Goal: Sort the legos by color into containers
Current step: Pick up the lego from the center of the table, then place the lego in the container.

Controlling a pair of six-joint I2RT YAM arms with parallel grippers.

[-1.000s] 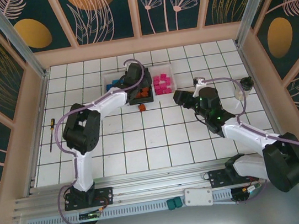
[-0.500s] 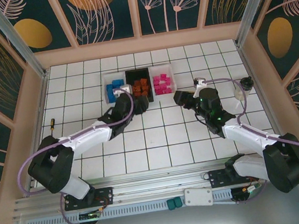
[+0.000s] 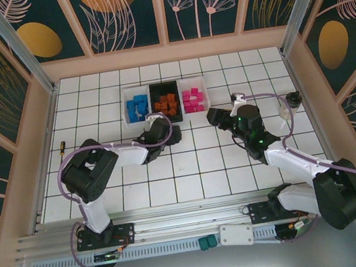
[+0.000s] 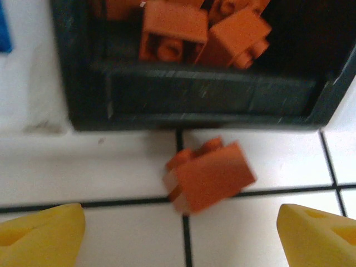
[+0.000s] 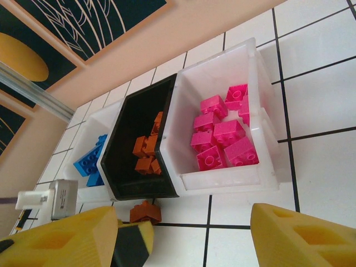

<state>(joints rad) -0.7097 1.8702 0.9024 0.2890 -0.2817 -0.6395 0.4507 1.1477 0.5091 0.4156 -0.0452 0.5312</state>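
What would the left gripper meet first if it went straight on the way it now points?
Most likely the loose orange brick on the tile ahead of the left gripper; the black bin stands just behind it.

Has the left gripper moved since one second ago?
Yes. The left gripper was over the black bin; now it sits just in front of that bin, nearer the arm bases.

White tiled floor (image 3: 191, 178), dark floral wall panels (image 3: 128, 14), pale wooden frame (image 3: 166, 52), metal front rail (image 3: 168, 249)
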